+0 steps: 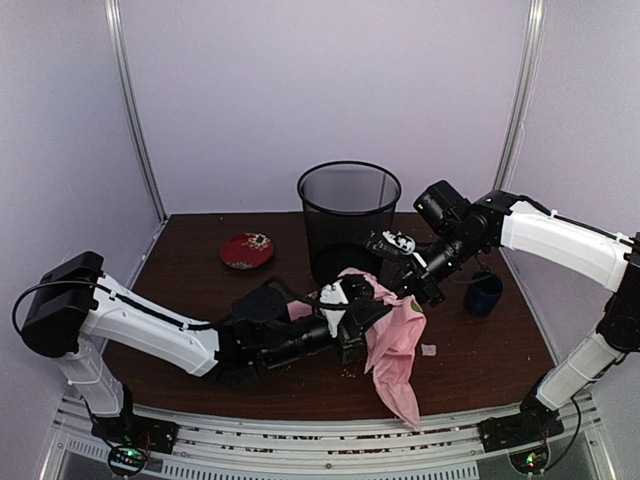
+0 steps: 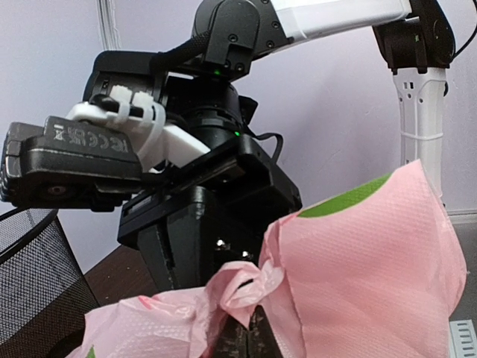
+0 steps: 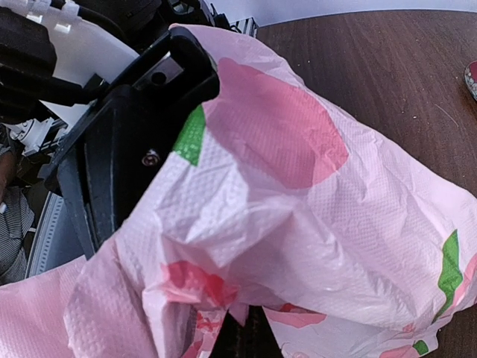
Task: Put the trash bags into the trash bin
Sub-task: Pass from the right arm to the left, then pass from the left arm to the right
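Progress: trash bag [image 1: 395, 345] was not yet in trash bin [image 1: 325, 235] | place: bag hung just near of the bin, tail draped on the worktop [image 1: 480, 350] | left end effector [image 1: 372, 305] clamped on the bag | right end effector [image 1: 412, 293] likewise clamped on it | left to do: lift over rim, release.

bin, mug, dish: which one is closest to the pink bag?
The black mesh bin, standing right behind the bag. The blue mug sits apart to the right, and the red dish is farther off to the left.

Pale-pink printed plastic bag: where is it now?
The bag hangs centre-right in the top view, before the black wire-mesh bin, held by left gripper and right gripper.
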Robot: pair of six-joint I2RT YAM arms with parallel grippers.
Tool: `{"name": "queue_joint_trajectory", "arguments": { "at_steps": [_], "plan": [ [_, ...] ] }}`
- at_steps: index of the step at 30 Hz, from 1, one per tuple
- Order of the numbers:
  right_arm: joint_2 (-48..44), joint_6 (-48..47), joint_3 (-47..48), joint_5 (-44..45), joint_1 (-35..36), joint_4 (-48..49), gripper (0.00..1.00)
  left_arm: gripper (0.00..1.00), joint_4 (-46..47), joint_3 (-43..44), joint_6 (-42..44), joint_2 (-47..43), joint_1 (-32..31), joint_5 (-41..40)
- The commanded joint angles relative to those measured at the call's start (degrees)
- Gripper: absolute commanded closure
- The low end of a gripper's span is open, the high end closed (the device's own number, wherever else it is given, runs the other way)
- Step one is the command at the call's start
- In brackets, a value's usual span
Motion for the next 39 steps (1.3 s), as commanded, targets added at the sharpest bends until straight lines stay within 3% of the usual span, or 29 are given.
{"name": "queue_joint_trajectory", "arguments": {
  "at_steps": [1,8,14,28,31,36,39],
  "plan": [
    [-1.52,0.76,-0.40,1.42,0.32,0.86,1.00,1.00,3.08,-1.41,0.20,-0.57,-0.30,-1.56],
    [-3.22,0.25,2.36,1.16,-4.74,-3.57,0.88,1.00,2.84,-6.88,0.12,-7.16,-0.30,-2.71],
    [-9.30,1.30,1.22,1.71,-3.53,0.19,0.66,1.00,-1.79,-8.10,0.20,-9.85,-0.30,-1.09],
    [-6.41,1.23,4.50,3.71,4.76,2.00,0.61,1.00,-1.78,-4.96,0.07,-7.83,-0.30,3.74],
    [-6.24,1.41,4.39,3.18,4.89,2.35,0.66,1.00,-1.87,-4.67,-0.25,-7.37,-0.30,3.53],
    [-6.62,2.14,4.33,2.98,4.89,2.99,0.97,1.00,-2.95,-4.08,-0.50,-6.78,-0.30,2.61],
    [-6.88,2.97,4.26,2.98,4.83,3.16,1.00,0.97,-4.12,-3.77,-1.54,-6.81,-0.30,-0.65]
  ]
}}
